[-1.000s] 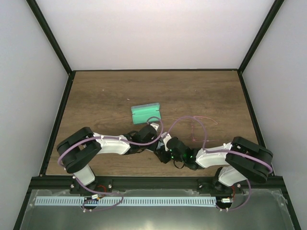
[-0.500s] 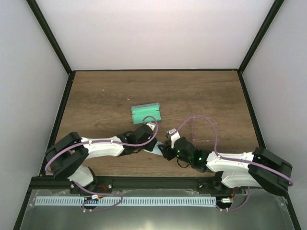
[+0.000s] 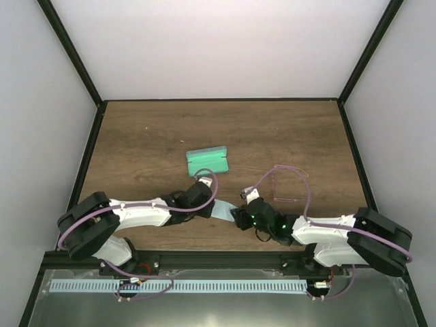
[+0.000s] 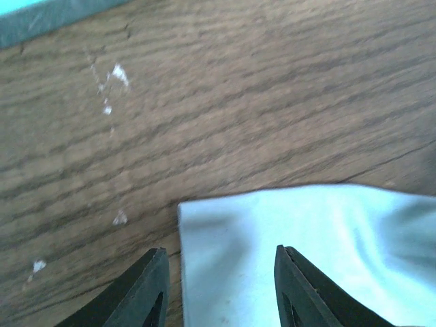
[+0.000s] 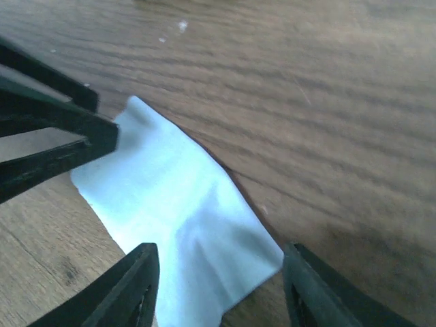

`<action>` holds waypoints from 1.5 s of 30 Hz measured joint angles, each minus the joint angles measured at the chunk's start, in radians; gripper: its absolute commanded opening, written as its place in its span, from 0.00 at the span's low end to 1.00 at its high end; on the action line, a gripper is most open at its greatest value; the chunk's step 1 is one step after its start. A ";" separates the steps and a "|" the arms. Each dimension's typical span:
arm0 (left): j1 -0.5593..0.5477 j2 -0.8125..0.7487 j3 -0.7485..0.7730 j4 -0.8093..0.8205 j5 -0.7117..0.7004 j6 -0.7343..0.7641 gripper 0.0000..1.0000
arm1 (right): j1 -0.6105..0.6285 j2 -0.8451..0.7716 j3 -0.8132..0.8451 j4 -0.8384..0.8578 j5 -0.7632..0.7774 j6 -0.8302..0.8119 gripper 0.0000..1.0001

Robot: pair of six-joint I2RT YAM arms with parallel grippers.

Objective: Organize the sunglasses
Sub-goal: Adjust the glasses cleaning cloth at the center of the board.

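Near the front-middle of the wooden table (image 3: 150,136), a pale blue cloth (image 3: 222,210) lies flat between the two arms. The left gripper (image 4: 221,289) is down low over its left corner and the right gripper (image 5: 218,289) low over its right end, both with jaws spread wide and nothing pinched. The sunglasses (image 3: 283,199), thin pinkish frames, sit on the wood just right of the cloth and a bit farther back, and the green case (image 3: 207,161) lies further back still, left of them and apart from the cloth.
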 measured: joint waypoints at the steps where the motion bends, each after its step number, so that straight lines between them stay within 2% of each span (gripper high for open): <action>1: 0.000 0.000 -0.010 0.000 -0.001 -0.003 0.45 | 0.000 0.000 -0.007 -0.005 0.003 0.005 0.36; 2: 0.000 0.001 -0.016 0.000 -0.001 -0.005 0.45 | 0.000 0.000 -0.014 -0.010 0.006 0.011 0.30; 4: 0.000 0.010 -0.027 0.006 0.000 -0.008 0.45 | 0.000 -0.001 -0.021 -0.014 0.009 0.015 0.27; 13: 0.000 0.014 -0.040 0.016 -0.007 -0.014 0.45 | -0.015 0.007 -0.029 0.053 -0.026 0.007 0.26; 24: 0.003 -0.009 -0.042 0.009 -0.036 -0.019 0.49 | -0.094 0.124 -0.031 0.149 -0.129 0.015 0.26; 38: 0.025 -0.024 -0.045 0.010 -0.036 -0.020 0.53 | -0.253 0.231 0.024 0.220 -0.206 -0.006 0.33; 45: 0.053 -0.022 -0.071 0.050 -0.017 -0.032 0.44 | -0.261 0.214 0.083 0.192 -0.206 -0.032 0.40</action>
